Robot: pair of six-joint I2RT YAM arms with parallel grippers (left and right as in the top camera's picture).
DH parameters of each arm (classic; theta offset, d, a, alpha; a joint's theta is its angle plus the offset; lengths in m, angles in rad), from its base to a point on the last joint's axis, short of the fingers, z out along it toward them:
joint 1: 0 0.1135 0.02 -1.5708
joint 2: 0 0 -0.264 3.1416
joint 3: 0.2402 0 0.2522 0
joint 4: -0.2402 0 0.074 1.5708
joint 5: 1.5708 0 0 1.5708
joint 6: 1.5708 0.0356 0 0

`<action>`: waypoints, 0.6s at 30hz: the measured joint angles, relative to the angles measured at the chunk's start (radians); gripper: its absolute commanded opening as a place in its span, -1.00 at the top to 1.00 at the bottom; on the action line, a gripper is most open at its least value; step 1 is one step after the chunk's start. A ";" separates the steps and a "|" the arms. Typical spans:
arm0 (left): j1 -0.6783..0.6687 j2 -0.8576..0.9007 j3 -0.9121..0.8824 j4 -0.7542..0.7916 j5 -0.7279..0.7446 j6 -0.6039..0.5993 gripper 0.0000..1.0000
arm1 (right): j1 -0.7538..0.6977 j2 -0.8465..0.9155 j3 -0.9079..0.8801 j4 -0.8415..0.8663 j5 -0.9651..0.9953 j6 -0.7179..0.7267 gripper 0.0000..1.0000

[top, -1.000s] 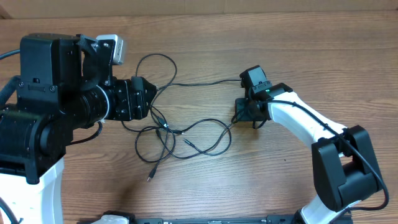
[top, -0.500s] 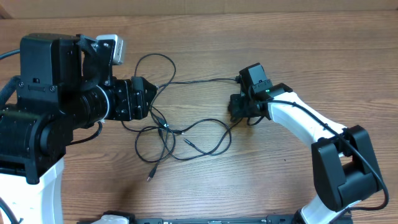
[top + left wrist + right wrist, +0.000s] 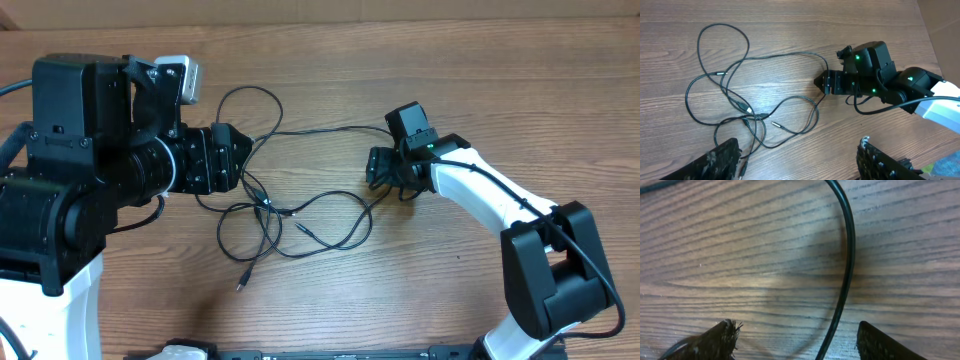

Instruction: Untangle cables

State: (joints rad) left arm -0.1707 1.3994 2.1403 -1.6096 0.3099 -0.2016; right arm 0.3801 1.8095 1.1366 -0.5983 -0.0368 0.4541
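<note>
The left gripper hangs wide open and empty, the cables lying loosely tangled on the table at its five o'clock. At three o'clock of that tangle the right gripper is spread wide, one strand lying flat between its fingers, ungripped.

overhead looks down; both wrist views share the cables.

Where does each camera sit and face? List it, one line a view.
Overhead: above the table, looking straight down on cables, left gripper, right gripper.
Left wrist: on left arm, facing cables and right gripper; left fingers at bottom.
Right wrist: close over table, one cable strand; right fingers at bottom.
Shared: overhead and left wrist both show the cables.
</note>
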 measured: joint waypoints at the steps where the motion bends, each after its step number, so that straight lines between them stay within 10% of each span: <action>1: 0.000 0.000 0.000 0.000 0.000 0.000 -0.50 | 0.000 0.000 -0.002 0.006 0.001 0.003 -0.50; 9: 0.000 0.000 0.000 0.000 0.000 0.000 -0.50 | 0.000 0.000 -0.019 0.016 0.005 0.014 -0.13; 18: 0.000 0.000 0.000 0.000 0.000 0.000 -0.50 | 0.000 0.000 -0.028 0.042 0.011 0.016 -0.14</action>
State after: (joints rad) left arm -0.1707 1.3994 2.1403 -1.6096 0.3099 -0.2016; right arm 0.3801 1.8095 1.1084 -0.5564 -0.0254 0.4706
